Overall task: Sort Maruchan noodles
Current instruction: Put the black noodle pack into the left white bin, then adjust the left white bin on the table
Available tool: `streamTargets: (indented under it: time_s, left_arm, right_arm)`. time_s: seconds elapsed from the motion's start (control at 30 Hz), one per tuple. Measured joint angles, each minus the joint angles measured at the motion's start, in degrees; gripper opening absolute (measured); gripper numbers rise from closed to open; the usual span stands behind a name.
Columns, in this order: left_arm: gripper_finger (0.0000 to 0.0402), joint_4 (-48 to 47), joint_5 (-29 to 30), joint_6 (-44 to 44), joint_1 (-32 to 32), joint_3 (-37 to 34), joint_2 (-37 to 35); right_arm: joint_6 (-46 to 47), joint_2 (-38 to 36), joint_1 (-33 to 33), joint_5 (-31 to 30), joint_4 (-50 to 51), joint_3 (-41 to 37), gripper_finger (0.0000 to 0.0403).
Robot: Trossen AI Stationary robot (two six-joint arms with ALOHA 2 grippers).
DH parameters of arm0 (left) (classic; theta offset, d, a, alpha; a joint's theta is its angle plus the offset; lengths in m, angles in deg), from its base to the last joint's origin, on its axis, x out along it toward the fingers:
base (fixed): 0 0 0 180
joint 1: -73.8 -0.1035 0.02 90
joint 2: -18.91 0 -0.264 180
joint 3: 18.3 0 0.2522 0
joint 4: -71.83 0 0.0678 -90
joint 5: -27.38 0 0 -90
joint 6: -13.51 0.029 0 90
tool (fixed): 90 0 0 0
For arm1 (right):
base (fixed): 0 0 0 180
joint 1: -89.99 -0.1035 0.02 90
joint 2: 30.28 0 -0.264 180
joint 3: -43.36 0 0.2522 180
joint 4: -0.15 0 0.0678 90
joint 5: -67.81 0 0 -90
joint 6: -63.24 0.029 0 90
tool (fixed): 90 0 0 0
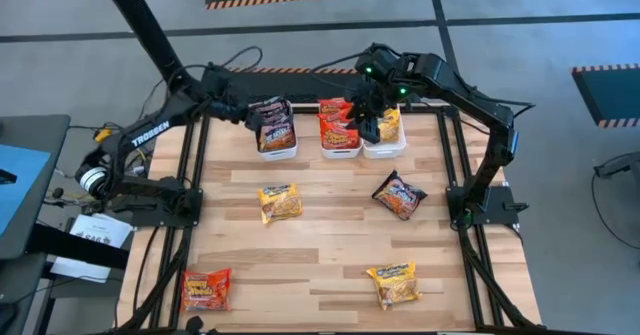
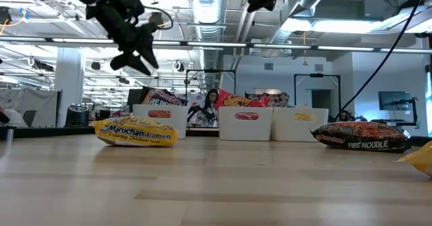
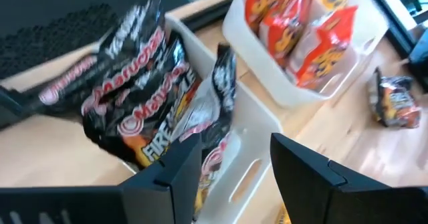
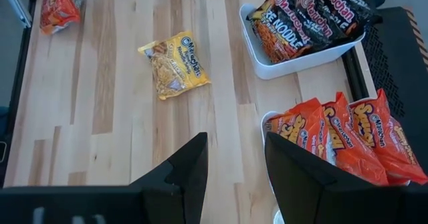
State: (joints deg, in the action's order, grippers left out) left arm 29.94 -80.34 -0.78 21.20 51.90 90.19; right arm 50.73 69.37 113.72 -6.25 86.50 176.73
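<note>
White bins hold the sorted packets at the far edge of the wooden surface (image 1: 320, 245): dark packets (image 1: 272, 123) in the left bin (image 1: 277, 150), red packets (image 1: 338, 125) in the middle bin (image 1: 340, 152). Left gripper (image 1: 252, 115) hovers above the left bin, jaws released and empty. Right gripper (image 1: 366, 125) hovers over the right bin (image 1: 384, 147), jaws parted, grasping nothing. Four loose packets remain: two yellow (image 1: 280, 202) (image 1: 393, 284), one dark (image 1: 399, 195), one red (image 1: 206, 289).

Three bins (image 1: 340, 147) side by side at table's (image 1: 330, 250) far edge, packets (image 1: 280, 202) scattered before them

open-plan lab, exposed ceiling ducts (image 2: 206, 3)
</note>
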Motion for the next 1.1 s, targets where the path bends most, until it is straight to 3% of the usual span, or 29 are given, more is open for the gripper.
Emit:
streamTargets:
  time_s: [0.1,0.27,0.63,0.87,1.1]
  left_arm:
    - [0.0165,-1.4,-0.6,0.1,0.7,2.8,0.0]
    - [0.0165,-2.2,-6.5,-1.0,5.2,3.4,0.1]
    - [0.0165,-5.6,-0.4,-3.6,21.2,3.4,8.4]
    - [0.0164,-10.1,1.1,-3.1,23.0,3.3,14.7]
    - [0.0164,-15.8,8.0,-1.2,22.9,3.3,18.1]
  right_arm:
    - [0.0,0.0,0.0,0.0,0.7,0.0,0.0173]
    - [0.0,0.0,0.0,0.0,0.9,0.0,0.0173]
    - [0.0,0.0,0.0,0.0,0.9,0.0,0.0173]
    - [-0.2,0.0,0.0,0.0,0.9,0.0,0.0173]
    - [-0.2,0.0,0.0,0.0,0.9,0.0,0.0173]
